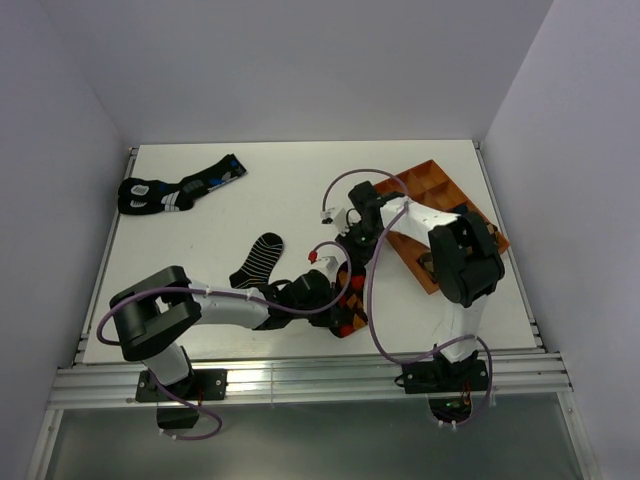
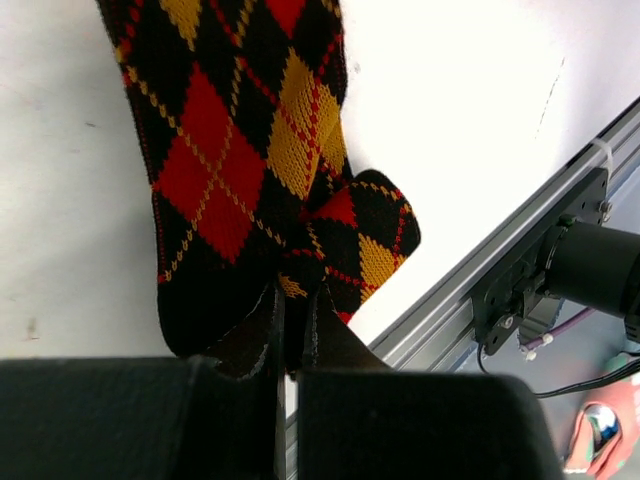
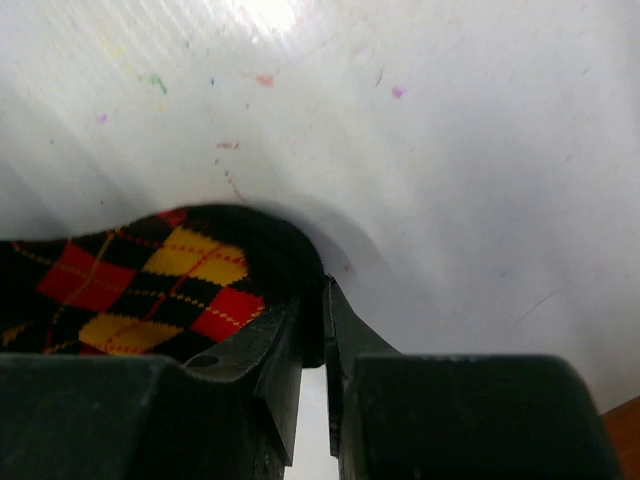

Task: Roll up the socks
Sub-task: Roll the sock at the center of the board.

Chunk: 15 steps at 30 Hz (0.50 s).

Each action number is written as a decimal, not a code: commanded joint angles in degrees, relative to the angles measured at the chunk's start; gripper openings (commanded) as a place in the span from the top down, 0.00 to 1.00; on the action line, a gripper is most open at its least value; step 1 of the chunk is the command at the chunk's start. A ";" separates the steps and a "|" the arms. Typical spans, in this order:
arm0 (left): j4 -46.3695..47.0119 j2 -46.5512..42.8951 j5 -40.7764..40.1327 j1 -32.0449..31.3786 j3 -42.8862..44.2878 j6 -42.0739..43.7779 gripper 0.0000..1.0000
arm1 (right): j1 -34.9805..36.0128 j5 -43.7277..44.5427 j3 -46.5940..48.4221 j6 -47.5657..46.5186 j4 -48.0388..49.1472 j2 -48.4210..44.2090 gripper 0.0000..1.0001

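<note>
The left claw (image 2: 295, 312), in its wrist view, pinches the folded lower end of the argyle sock (image 2: 230, 170); the rest runs flat to upper left. Right wrist: the right claw (image 3: 322, 300) is pressed together at the sock's rim, catch unclear. From above, the striped sock (image 1: 260, 258) lies apart, centre-left on the bench (image 1: 280, 195). Rolling looks barely begun.

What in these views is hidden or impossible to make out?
- Parts of the argyle sock, top view: the left arm and right arm lie over them.
- The orange tray contents, top view: the right arm covers much of it.
- Whether the right gripper pinches the sock's edge, right wrist view: its jaws hide the contact.
</note>
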 commanded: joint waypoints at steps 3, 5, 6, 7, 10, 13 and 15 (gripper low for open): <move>-8.54 2.78 -0.77 -2.94 1.04 3.33 1.00 | 0.39 0.20 7.71 1.00 0.12 2.97 0.83; -8.54 2.95 -0.77 -3.47 1.39 3.77 1.00 | 0.65 0.37 8.69 1.43 0.48 3.85 0.83; -8.80 3.04 -0.94 -3.65 1.66 3.94 1.00 | 0.65 0.46 9.73 1.61 0.30 4.20 0.83; -8.89 3.39 -0.77 -3.82 1.74 3.95 1.00 | 0.82 0.38 10.09 1.53 -0.13 4.90 0.83; -9.50 4.35 -0.07 -3.91 2.53 4.21 1.00 | 1.44 -0.06 10.89 1.52 -0.14 5.78 0.83; -10.82 5.76 0.90 -3.91 3.50 4.74 1.00 | 2.06 -0.94 10.80 0.82 -0.05 6.31 0.83; -12.14 6.73 1.86 -3.65 5.08 4.48 1.00 | 2.49 -1.12 10.45 0.82 0.30 6.31 0.84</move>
